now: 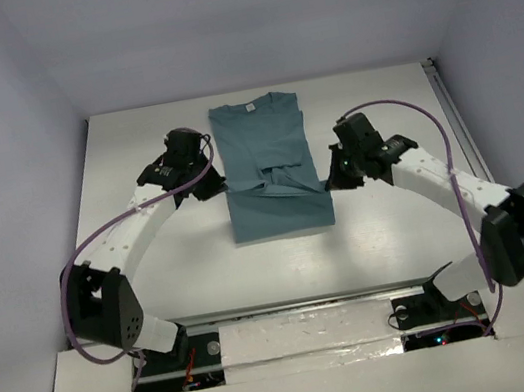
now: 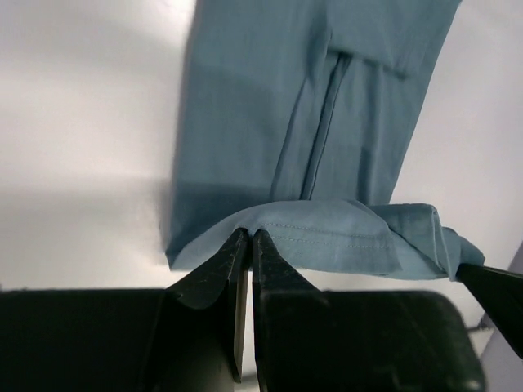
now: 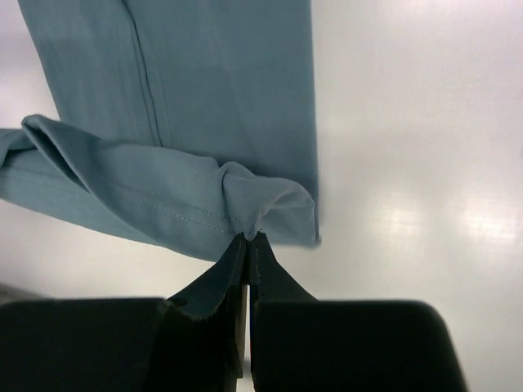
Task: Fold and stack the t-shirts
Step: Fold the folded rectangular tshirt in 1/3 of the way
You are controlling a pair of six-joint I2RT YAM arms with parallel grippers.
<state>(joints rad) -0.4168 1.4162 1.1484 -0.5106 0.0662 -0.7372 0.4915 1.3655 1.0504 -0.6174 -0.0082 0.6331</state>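
- My left hand [image 2: 249, 237] is pinched fully closed on one hem corner of the teal t-shirt [image 1: 268, 170]. Only a thin sliver of cloth sits between the tips.
- My right hand [image 3: 248, 238] is closed just as tight, nipping a small bunched fold at the other hem corner.
- The t-shirt lies on the far middle of the desk [image 1: 153, 266], narrowed lengthwise, with its label [image 1: 250, 108] end away from me. Its hem [image 2: 343, 237] is raised off the desk and hangs slack between my two hands.
- Both grips sit at the very edge of the cloth, so a tug could pull the thin cotton free on either side and drop the hem crooked.
- If my hands travel unevenly toward the neck, the fold line would skew, and I judge the slack middle could wrinkle underneath.
- Carrying the hem too low could drag the bottom layer and undo the tucked sides.
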